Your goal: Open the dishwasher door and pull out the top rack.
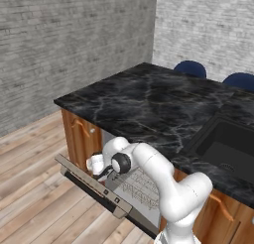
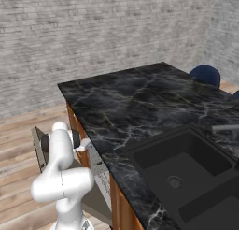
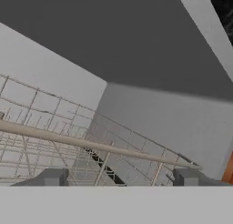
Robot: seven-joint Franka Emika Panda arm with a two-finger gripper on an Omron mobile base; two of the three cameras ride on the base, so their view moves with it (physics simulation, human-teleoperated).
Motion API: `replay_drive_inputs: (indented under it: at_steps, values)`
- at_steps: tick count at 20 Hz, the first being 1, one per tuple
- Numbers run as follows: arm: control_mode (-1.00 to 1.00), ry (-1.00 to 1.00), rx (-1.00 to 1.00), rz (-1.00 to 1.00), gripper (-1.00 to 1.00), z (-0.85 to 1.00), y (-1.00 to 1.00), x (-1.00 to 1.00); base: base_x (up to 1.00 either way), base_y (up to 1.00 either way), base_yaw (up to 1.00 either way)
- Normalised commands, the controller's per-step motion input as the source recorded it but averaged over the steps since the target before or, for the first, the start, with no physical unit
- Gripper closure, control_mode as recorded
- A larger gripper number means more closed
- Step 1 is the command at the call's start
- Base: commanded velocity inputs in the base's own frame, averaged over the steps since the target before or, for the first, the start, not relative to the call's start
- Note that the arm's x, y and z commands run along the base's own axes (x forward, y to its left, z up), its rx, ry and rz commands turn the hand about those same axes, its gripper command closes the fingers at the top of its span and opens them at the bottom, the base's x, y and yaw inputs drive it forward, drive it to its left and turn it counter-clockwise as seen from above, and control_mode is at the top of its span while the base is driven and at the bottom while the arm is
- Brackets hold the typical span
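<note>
Gripper [image 3: 119,178] jaws apart over thin-wire grid top rack [image 3: 68,141].

Surface [image 1: 149,96]: black marble look with pale grey veining, polished, faint sheen. Sink basin [image 2: 186,170] set into the surface: plain black, matt, smooth. Cabinet doors [image 1: 79,136] under the surface: orange-brown wood, smooth finish, handles in the same tone. Dishwasher door [image 1: 92,181]: flat grey-beige panel, matt, with a dark edge strip along its top. Top rack [image 3: 68,136]: thin silver-grey wire grid, metallic look, pale bar across its front. Dishwasher inner walls [image 3: 159,118] behind the rack: smooth grey, matt. Floor [image 1: 30,198] beside the surface: light wooden planks, visible grain. Walls [image 1: 64,34] beyond the surface: grey-white brick, rough texture.
</note>
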Motion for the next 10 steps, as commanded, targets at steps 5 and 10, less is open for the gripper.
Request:
replay_drive_inputs:
  at_steps: [5,10]
  values:
    - [-1.0,-0.38,0.23,0.05,-1.0,0.07,-0.5,-0.71,0.0,0.0,0.0]
    - [-1.0,-0.38,0.18,0.1,-1.0,0.0,-0.46,-0.72,0.0,0.0,0.0]
